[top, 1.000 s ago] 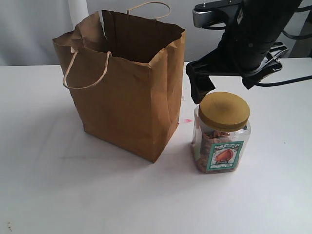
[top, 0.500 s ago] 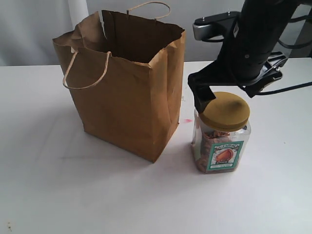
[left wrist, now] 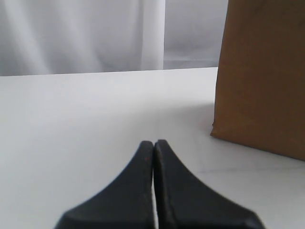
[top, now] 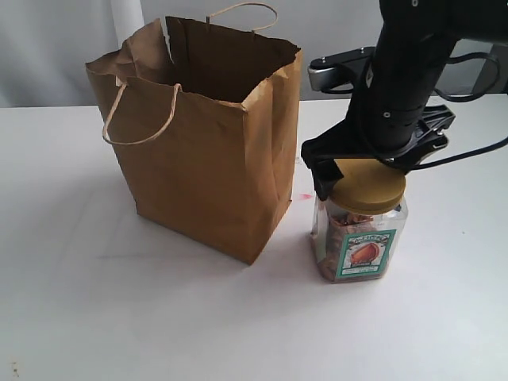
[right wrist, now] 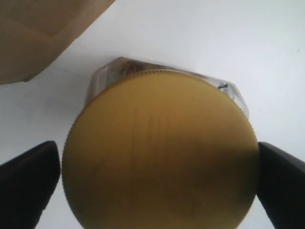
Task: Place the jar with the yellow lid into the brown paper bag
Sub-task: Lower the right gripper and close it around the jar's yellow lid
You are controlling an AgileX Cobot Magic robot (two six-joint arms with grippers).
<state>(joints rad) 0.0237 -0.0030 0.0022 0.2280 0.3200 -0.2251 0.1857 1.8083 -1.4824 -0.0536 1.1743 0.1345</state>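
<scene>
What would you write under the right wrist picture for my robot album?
Right pincer open around the wide lid of the yellow-lidded jar, with the brown paper bag close by.

You have one brown paper bag [top: 206,159], and it carries two cord handles [top: 143,144]. You have one yellow-lidded jar [top: 361,238], with one label [top: 363,254] on it. You can count two grippers: one left gripper [left wrist: 153,157], one right gripper [right wrist: 159,181]. There is one white table [top: 119,317].
</scene>
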